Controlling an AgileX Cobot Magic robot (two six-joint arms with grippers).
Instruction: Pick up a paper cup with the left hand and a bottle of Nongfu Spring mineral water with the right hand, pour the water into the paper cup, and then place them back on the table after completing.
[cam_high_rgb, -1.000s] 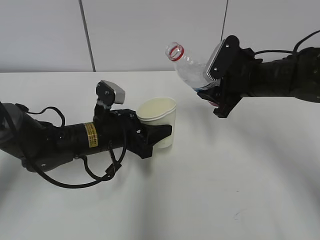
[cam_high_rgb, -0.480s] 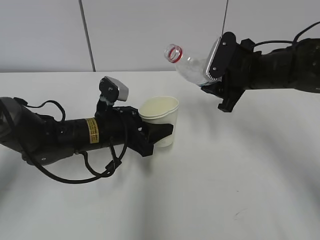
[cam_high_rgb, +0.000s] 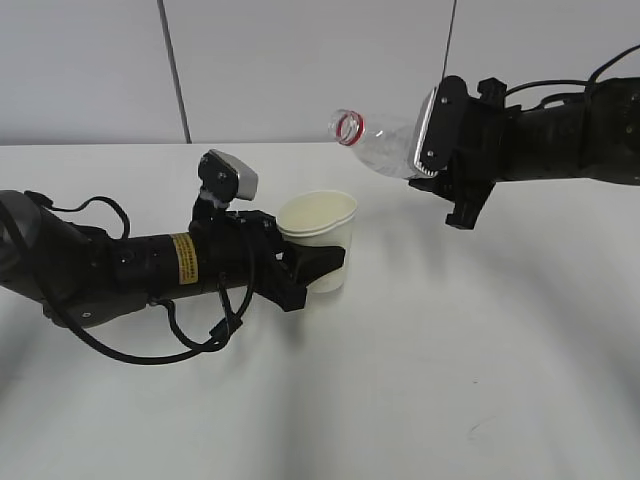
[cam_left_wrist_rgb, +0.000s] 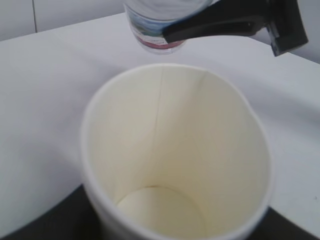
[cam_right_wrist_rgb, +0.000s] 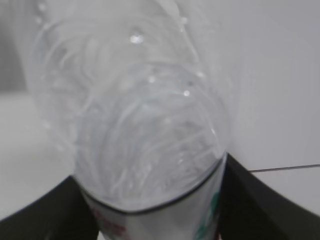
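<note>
Ext view, cup: paper cup (cam_high_rgb: 321, 238) at ctr-left, clamped at its lower wall by left gripper (cam_high_rgb: 318, 268); base at or just above the table (cam_high_rgb: 420, 380), can't tell which. Rim squashed slightly oval, so thin, soft wall; prob. light, crushes if squeezed hard. Best hold is low on the wall, as now.
Ext view, bottle: bottle (cam_high_rgb: 378, 143) at 1 o'clock from cup, tipped near level, open red-ringed neck toward 9 o'clock. Right hand (cam_high_rgb: 455, 155) clamped on its lower body. Mouth is above and a bit right of cup rim, not touching.
Ext view, water: no stream visible.
Ext view, room: white matte top, faint scuffs; pale panelled wall behind, dark seam at 12 o'clock.
L wrist view, cup: fills frame, cream inside, bottom looks dry. Dark jaw parts at 6 o'clock press both sides of the wall.
L wrist view, bottle: at 12 o'clock, label end and black finger (cam_left_wrist_rgb: 235, 22) across it.
R wrist view, bottle: clear ribbed plastic, droplets inside, fills frame; thin and flexible, likely slippery if wet. Jaws at 5 and 7 o'clock pinch the labelled part.
R wrist view, water: level unclear.
</note>
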